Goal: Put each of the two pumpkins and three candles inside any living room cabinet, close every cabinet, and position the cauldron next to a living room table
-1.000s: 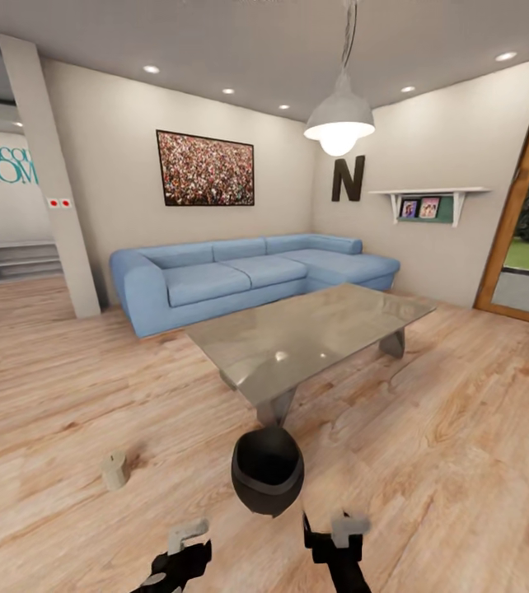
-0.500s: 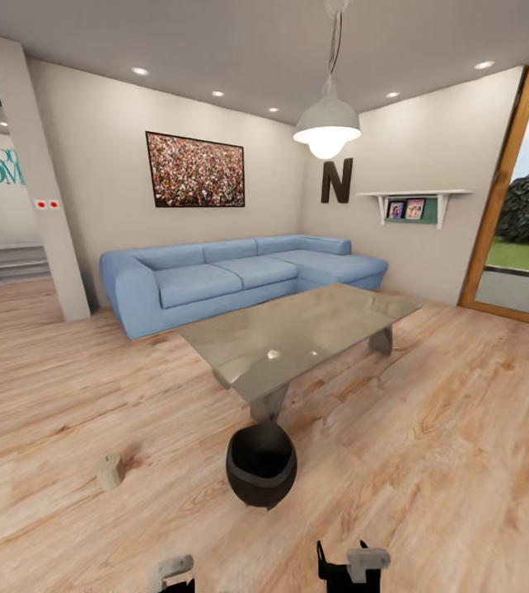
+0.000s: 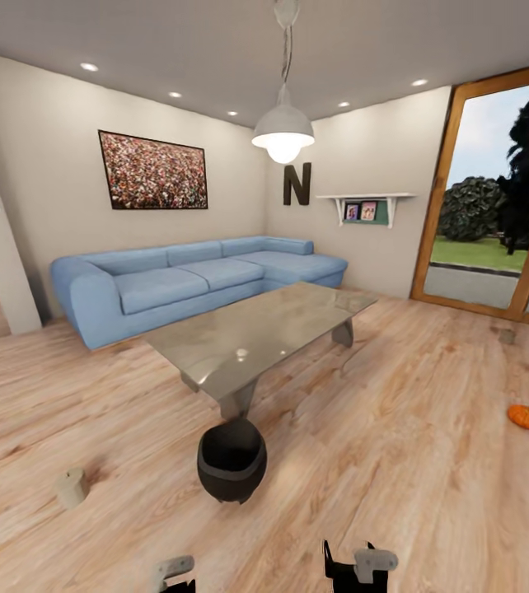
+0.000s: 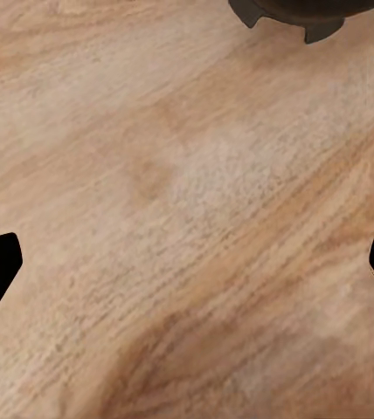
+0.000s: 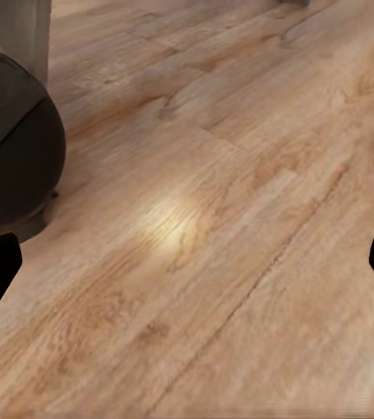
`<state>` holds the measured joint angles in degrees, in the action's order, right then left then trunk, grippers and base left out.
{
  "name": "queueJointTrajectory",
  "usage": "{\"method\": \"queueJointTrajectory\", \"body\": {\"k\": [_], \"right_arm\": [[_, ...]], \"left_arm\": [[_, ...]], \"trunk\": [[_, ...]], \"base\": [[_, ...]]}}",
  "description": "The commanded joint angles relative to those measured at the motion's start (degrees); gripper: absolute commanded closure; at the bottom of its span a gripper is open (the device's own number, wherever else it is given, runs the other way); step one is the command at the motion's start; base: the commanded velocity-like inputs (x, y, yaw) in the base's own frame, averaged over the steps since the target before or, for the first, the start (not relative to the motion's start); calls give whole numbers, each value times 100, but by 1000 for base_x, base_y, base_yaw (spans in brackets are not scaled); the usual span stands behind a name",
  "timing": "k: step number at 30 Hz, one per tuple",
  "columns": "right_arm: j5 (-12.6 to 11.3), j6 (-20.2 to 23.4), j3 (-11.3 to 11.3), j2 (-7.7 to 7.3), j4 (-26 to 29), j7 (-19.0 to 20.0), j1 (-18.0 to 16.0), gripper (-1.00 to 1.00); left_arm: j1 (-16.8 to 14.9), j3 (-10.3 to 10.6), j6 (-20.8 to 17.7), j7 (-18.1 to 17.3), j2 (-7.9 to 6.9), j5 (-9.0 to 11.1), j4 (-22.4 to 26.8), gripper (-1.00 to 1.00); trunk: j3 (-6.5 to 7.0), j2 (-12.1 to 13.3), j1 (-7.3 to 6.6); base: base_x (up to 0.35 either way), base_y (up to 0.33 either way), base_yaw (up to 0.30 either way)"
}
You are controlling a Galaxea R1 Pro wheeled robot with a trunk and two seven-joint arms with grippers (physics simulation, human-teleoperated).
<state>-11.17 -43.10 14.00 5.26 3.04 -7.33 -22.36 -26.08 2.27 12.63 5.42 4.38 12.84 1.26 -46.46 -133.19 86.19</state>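
Living-room floor (image 3: 429, 494): our wide, empty left end effector (image 4: 187, 262) and right end effector (image 5: 187, 262) risk nudging the cauldron (image 3: 231, 461) beside the table (image 3: 256, 333).

Far ahead of my claws a blue corner sofa (image 3: 190, 284) lines the wall under a framed picture (image 3: 152, 171); a pendant lamp (image 3: 283, 136) hangs overhead, glass doors (image 3: 495, 214) off right.

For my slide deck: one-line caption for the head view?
Cauldron beside the table; a candle and pumpkin lie on the floor.
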Motion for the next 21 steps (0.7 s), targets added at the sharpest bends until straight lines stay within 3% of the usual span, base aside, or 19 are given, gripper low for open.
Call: {"method": "queueJointTrajectory", "body": {"k": [1, 11, 12, 13, 16, 17, 21], "right_arm": [[-42, -25, 50, 2, -5, -23, -5, -100], [-43, -98, 51, 2, -11, -23, -5, -100], [-38, -342, 51, 14, -45, -26, -5, -100], [-35, -488, 54, 22, -103, -25, -3, -100], [-28, -842, 59, 38, -249, -27, -4, -100], [-8, -1220, 65, 49, -350, -24, 1, -100], [-2, -1395, 61, 49, -388, -23, 14, -100]], "left_arm": [[-1, 27, 19, 15, 1, 35, -3, -100], [179, 28, 287, 12, 9, 26, -3, -100], [303, 34, 961, 27, 4, 26, -3, -100], [347, 35, 1162, 29, 6, 26, -3, -100], [431, 40, 1497, 31, 24, 26, -3, -100], [479, 43, 1757, 30, 38, 26, -3, -100], [515, 45, 1857, 30, 45, 26, -3, -100]], "trunk": [[-2, -2, -1], [33, -2, -1], [37, -2, -1], [41, -2, -1], [52, -2, -1], [56, -2, -1], [73, -2, -1]], "base": [[-3, 0, -281], [-1, 0, -281], [0, 0, -281], [0, 0, -281], [0, 0, -281], [0, 0, -281], [0, 0, -281]]}}
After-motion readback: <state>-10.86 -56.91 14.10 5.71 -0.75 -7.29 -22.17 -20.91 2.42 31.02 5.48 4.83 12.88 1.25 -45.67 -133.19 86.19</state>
